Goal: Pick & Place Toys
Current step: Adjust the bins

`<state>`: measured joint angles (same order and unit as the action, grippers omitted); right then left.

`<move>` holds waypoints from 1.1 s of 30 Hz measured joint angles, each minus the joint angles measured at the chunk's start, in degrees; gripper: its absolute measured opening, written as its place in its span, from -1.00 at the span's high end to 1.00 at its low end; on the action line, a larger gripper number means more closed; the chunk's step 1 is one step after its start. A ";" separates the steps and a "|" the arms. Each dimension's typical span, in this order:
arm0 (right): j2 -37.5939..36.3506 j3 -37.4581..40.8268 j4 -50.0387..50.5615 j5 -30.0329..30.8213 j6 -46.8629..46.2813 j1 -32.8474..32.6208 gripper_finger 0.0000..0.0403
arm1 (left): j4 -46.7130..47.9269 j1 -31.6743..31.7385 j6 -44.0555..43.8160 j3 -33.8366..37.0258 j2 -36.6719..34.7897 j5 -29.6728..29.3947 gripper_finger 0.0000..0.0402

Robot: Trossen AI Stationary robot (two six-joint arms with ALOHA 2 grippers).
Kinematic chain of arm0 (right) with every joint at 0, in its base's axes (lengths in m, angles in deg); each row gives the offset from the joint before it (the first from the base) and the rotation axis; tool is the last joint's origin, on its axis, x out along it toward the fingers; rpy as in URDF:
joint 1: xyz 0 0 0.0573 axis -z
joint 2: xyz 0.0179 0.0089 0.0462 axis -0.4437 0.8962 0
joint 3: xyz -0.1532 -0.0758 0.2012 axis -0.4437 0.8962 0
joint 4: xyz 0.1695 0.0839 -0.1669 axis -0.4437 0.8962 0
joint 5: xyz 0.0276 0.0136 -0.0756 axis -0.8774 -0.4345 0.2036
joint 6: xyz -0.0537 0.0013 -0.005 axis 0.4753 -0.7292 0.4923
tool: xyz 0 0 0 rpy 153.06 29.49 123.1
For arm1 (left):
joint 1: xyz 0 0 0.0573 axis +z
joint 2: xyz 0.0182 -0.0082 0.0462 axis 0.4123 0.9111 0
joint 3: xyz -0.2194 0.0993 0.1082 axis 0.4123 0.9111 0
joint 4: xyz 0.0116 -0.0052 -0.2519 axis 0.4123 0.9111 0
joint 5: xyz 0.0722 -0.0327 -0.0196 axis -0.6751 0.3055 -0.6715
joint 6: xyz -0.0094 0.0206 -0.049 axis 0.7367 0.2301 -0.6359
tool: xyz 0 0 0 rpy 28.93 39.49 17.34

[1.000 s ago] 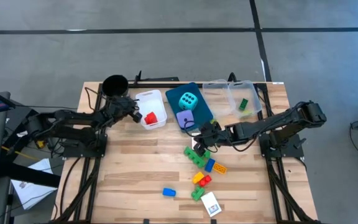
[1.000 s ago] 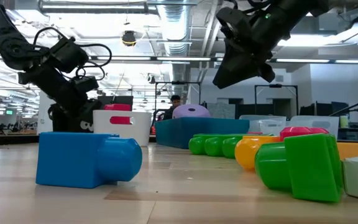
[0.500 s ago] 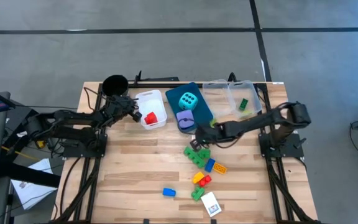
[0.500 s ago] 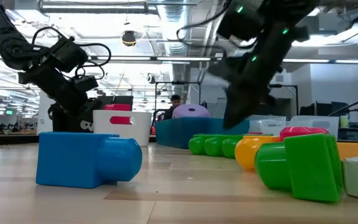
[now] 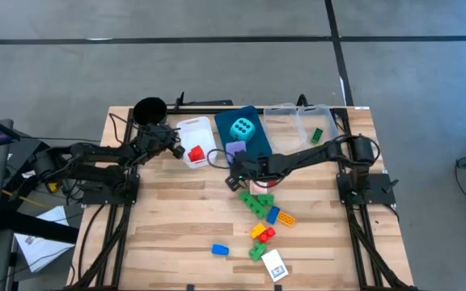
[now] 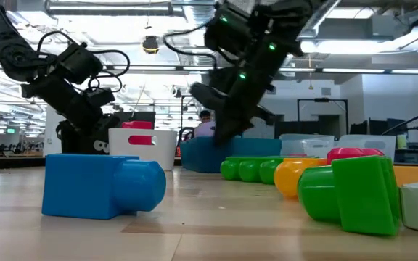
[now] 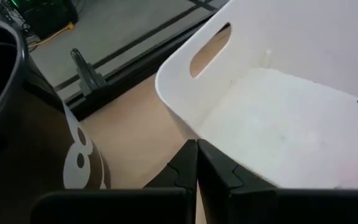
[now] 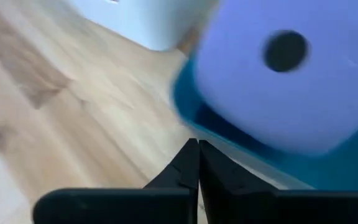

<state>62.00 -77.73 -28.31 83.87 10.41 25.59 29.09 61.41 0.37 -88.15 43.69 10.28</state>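
The right gripper [image 5: 235, 173] has its fingers pressed together on nothing, low over the desk [image 5: 176, 226] at the blue bin's [image 5: 259, 139] near corner, with the purple die [image 5: 236, 151] just beyond its tips. That die sits at the bin's front, the cyan die [image 5: 243, 128] behind it. Close beside the gripper, toward the desk's front edge, lies the cluster of bricks: a green brick [image 5: 257, 200], then blue, orange, yellow and red ones. A second ago this gripper was slightly parted and farther toward the right edge; it has swept leftward past the bin's front.

The left gripper [image 5: 175, 149], also closed and empty, stays at the white bin's [image 5: 203, 125] rim, near the red brick [image 5: 196, 151] inside. The black cup [image 5: 150, 110] stands at the far left corner.
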 joint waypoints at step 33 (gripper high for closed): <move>7.68 -22.98 25.41 4.18 1.61 -8.33 1.00 | 3.06 0.20 0.13 0.00 0.11 6.72 1.00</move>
<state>69.67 -100.71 -2.90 88.04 12.02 17.26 32.15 61.60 0.50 -88.15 43.80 17.00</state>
